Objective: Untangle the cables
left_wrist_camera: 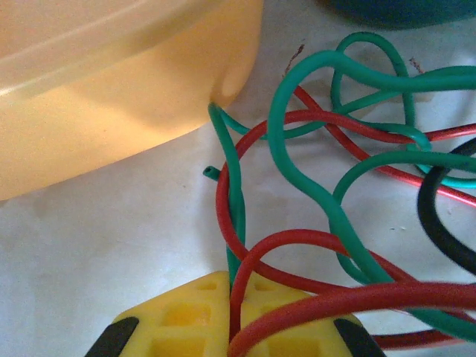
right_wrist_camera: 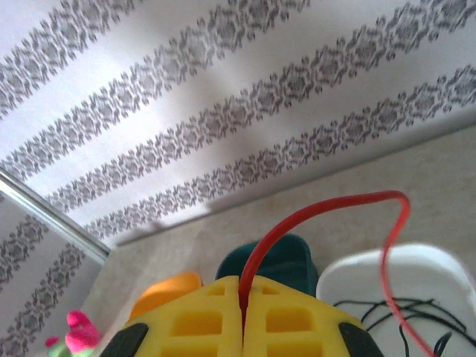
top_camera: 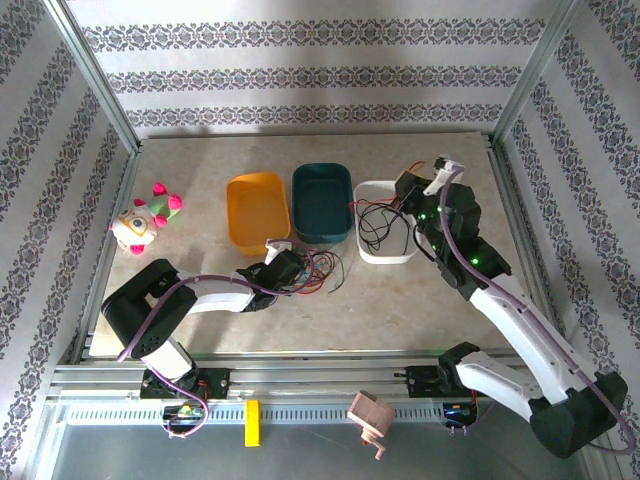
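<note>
A tangle of red, green and black cables [top_camera: 318,272] lies on the table in front of the teal tray [top_camera: 257,210]. My left gripper [top_camera: 284,268] rests at its left edge. In the left wrist view the left gripper [left_wrist_camera: 234,281] is shut on a red cable [left_wrist_camera: 245,260] and a green cable [left_wrist_camera: 235,201] that run between its yellow fingers. My right gripper [top_camera: 412,196] hovers over the white tray [top_camera: 366,190]. It [right_wrist_camera: 242,286] is shut on a single red cable [right_wrist_camera: 327,207] that arcs up and drops toward the white tray [right_wrist_camera: 349,271], where thin black cables [right_wrist_camera: 383,306] lie.
A teal tray [top_camera: 321,200] stands between the orange and white trays. A plush toy [top_camera: 145,218] sits at the far left. Metal frame posts and patterned walls close the table in on three sides. The near middle of the table is bare.
</note>
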Motion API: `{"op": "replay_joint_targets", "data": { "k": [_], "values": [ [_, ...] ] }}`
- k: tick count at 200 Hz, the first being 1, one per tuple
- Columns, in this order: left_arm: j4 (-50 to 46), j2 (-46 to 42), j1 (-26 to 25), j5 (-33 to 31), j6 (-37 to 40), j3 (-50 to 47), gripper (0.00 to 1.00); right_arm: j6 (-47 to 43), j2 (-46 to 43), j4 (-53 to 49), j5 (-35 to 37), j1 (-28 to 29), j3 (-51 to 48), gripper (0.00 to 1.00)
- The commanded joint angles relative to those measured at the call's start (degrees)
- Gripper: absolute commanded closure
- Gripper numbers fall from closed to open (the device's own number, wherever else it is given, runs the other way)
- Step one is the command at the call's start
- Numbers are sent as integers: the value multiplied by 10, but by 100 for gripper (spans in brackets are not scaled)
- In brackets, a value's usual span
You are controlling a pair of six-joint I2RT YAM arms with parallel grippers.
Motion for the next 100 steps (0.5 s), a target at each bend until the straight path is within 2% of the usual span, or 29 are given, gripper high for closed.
{"op": "replay_joint_targets", "data": {
  "k": [1, 45, 100],
  "values": [
    [-34, 18, 9, 21, 6, -12, 100, -28, -12, 18, -10, -7, 10, 100],
    [-33, 21, 9, 23, 4, -10, 100, -59, 22, 31, -47, -12, 48, 100],
    [-31, 2, 9, 26, 2, -17, 100, -85, 212, 30, -132, -13, 157, 100]
  ]
}}
